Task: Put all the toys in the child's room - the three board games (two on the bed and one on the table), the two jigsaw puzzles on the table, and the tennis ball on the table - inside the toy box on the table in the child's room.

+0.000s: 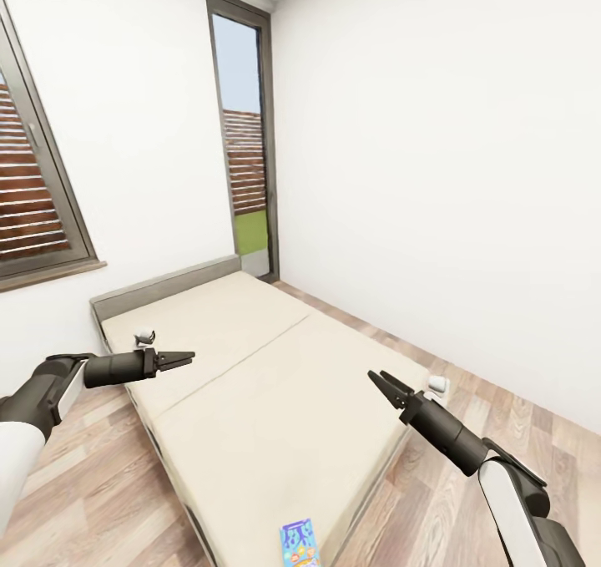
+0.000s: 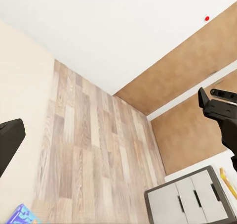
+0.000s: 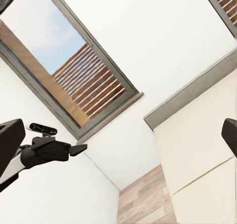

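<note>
One board game (image 1: 300, 544), a blue box with a colourful print, lies flat on the cream bed (image 1: 275, 400) at its near end; its corner (image 2: 22, 215) shows in the left wrist view. My left gripper (image 1: 179, 358) hovers open above the bed's left side, far from the game. Over the bed's right edge my right gripper (image 1: 380, 381) is open too, with nothing between its fingers. Each wrist view shows its own fingers (image 3: 10, 140) spread wide. The toy box and tennis ball are out of view.
The bed has a grey headboard (image 1: 163, 287) against the window wall. Wood floor (image 1: 467, 400) runs along its right side to a tall glass door (image 1: 246, 141). A grey drawer cabinet (image 2: 192, 194) stands by a brown wall.
</note>
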You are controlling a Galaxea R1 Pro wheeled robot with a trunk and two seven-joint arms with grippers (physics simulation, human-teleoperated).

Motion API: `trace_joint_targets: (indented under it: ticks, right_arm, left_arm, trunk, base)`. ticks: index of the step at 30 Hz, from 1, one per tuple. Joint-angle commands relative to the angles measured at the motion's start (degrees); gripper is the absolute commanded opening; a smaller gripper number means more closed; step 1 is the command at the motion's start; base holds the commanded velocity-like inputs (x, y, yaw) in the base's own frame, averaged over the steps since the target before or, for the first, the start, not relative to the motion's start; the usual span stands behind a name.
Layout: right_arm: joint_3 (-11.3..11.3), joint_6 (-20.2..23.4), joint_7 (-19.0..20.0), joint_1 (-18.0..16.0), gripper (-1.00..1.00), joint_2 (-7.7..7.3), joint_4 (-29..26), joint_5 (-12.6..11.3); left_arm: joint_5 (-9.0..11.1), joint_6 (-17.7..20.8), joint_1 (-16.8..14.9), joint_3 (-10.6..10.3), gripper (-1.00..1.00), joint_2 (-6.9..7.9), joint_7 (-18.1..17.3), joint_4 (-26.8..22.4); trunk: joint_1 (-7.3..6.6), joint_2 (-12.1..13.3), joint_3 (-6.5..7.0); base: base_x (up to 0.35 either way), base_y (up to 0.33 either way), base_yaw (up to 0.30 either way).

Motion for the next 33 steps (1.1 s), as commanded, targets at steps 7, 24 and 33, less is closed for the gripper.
trace_joint_targets:
  ticks: [7, 24, 33]
  right_arm:
    - [-0.02, 0.34, 0.05, -0.05, 1.0, -0.01, 0.01, -0.43]
    - [-0.02, 0.33, 0.21, -0.05, 1.0, -0.01, -0.07, -0.43]
    - [0.02, 0.33, 0.23, -0.05, 1.0, 0.04, -0.07, -0.43]
  left_arm:
    - [0.0, 0.61, -0.05, -0.01, 1.0, -0.01, -0.19, -0.01]
    - [-0.07, 0.55, -0.05, -0.01, 1.0, -0.01, -0.19, -0.01]
    - [-0.07, 0.55, -0.06, -0.01, 1.0, -0.01, -0.1, -0.01]
  trunk:
    - [0.04, -0.13, -0.14]
    - [0.04, -0.13, -0.14]
    - [0.04, -0.13, -0.14]
  base:
    - [0.001, -0.282, 0.0]
    - [0.0, -0.3, 0.0]
    - [0.0, -0.3, 0.0]
